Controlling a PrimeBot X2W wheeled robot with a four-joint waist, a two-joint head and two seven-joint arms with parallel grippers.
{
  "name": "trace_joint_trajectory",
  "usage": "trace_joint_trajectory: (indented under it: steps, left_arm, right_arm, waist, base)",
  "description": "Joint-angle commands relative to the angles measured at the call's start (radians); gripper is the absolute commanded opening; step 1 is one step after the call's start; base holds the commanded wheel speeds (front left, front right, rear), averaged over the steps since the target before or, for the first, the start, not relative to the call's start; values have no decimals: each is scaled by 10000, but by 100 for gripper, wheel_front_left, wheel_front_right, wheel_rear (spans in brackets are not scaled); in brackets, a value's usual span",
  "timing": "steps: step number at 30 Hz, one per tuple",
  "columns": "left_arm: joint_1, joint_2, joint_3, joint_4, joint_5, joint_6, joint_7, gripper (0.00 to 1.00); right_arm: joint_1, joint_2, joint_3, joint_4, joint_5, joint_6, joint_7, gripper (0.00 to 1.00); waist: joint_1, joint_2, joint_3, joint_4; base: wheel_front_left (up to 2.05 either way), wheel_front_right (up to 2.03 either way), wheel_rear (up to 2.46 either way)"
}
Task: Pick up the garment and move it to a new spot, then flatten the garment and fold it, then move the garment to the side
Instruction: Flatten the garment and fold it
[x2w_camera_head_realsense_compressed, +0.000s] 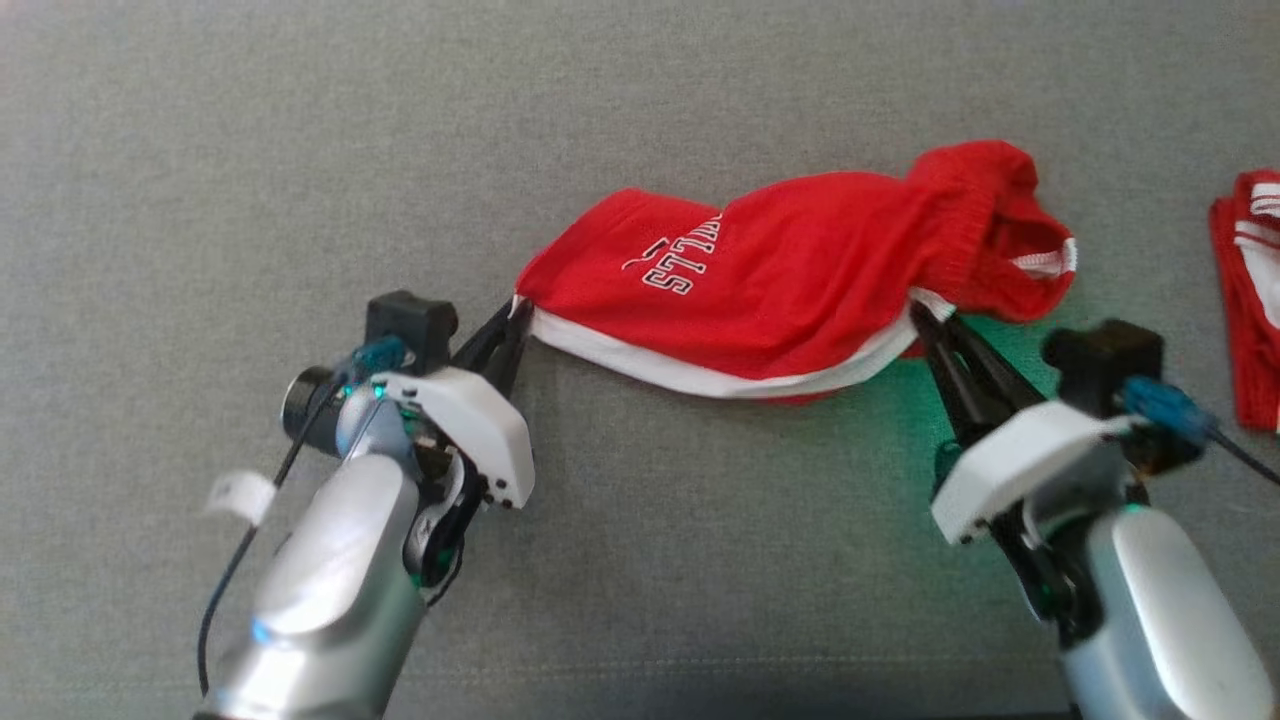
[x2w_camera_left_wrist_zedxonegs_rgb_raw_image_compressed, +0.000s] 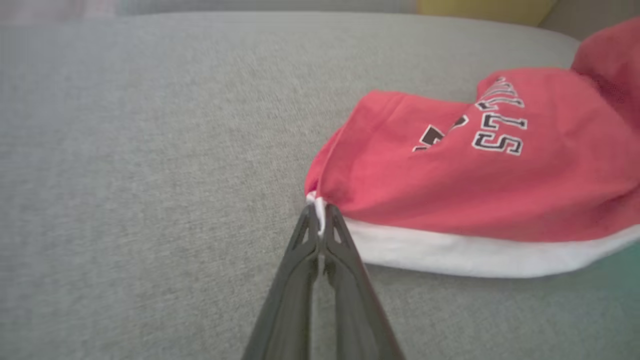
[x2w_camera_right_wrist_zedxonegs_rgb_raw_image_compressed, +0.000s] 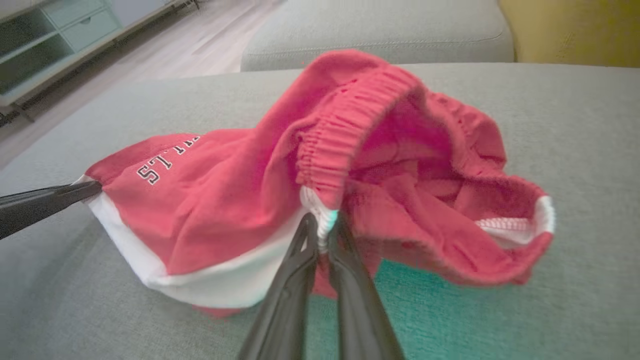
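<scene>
Looking down on a grey cushion (x2w_camera_head_realsense_compressed: 300, 150) spreading under everything. Finding the red garment (x2w_camera_head_realsense_compressed: 790, 290) lying crumpled near the cushion's middle, resting on the fabric and running between the two arms. Noting a second red-and-white cloth (x2w_camera_head_realsense_compressed: 1255, 300) lying well apart at the right edge. Pinching the red garment's left corner with the left gripper (x2w_camera_head_realsense_compressed: 515, 315), fingers pressed together on the white edge. Clamping the garment's near edge, just under the gathered opening, with the right gripper (x2w_camera_head_realsense_compressed: 925, 318), fingers likewise closed tight on a bit of white trim. Tracing a white band (x2w_camera_head_realsense_compressed: 700, 375) curving along the near hem between both grips. Spotting the elastic waistband (x2w_camera_right_wrist_zedxonegs_rgb_raw_image_compressed: 345, 135) gaping open toward the right wrist camera. Making out dark outlined lettering (x2w_camera_head_realsense_compressed: 685, 255), partly creased.
</scene>
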Motion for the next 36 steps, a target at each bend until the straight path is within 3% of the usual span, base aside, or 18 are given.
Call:
trace_joint_trajectory:
  steps: [1,12,24,30,36]
  left_arm:
    - [84,338,401,-647,50,162,-245,0]
    - [916,1251,946,-3852,294,896,-809,0]
    - [238,2146,1554,-7045,814,1410,-278,0]
    - [-55,2298,1703,-7742,712,1482,263,0]
    - [-157,2228,1636,-7600,427,1382,468,0]
  right_arm:
    - [223,77,24,-648,100,-9,-139,0]
    - [701,-185,-804,-2696,186,-9,41,0]
    - [-522,-930,-1492,-4291,661,-9,983,0]
    - [-721,-1016,-1664,-4644,1058,-9,1580,0]
    - [-751,-906,-1762,-4574,1301,-9,1750,0]
  waist:
    - [-1,0,-130,-13]
    - [-1,0,-1100,-67]
    - [-1,0,-2438,-167]
    - [-1,0,-2903,-202]
    - [-1,0,-2879,-224]
  base:
    - [0,0,0]
    - [0,0,0]
    - [0,0,0]
    - [0,0,0]
    - [0,0,0]
